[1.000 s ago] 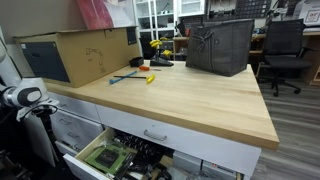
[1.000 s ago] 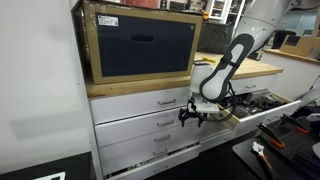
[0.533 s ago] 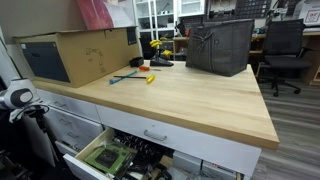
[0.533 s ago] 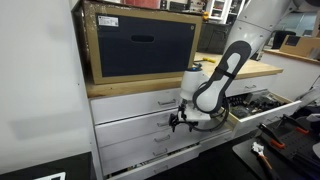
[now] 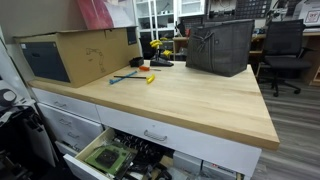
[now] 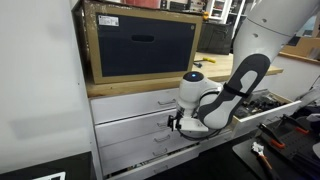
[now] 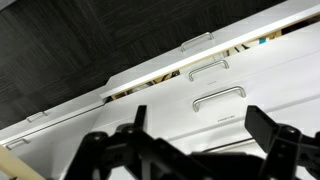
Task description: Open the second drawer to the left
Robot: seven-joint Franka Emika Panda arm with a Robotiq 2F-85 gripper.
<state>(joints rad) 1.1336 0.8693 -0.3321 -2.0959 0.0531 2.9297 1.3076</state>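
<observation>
The second drawer [image 6: 128,126] is a narrow white drawer in the left column under the workbench, below the shallow top one. It is closed. It also shows in an exterior view [image 5: 72,128] and in the wrist view, where its silver bar handle [image 7: 218,98] lies just ahead of the fingers. My gripper [image 6: 176,122] is right in front of this drawer's face and leaves its handle in sight in that view. In the wrist view my gripper [image 7: 200,130] is open, with nothing between the two dark fingers.
A cardboard box [image 6: 140,45] stands on the wooden top above the drawer column. The lowest drawer [image 7: 150,82] is slightly ajar. To the right, a drawer with green circuit boards [image 5: 105,155] is pulled out, below a wide shallow drawer [image 5: 155,135]. A black bag [image 5: 220,45] stands on the bench.
My arm has swung left toward the drawer column, bringing the gripper up to the second drawer's front. The drawers have not moved.
</observation>
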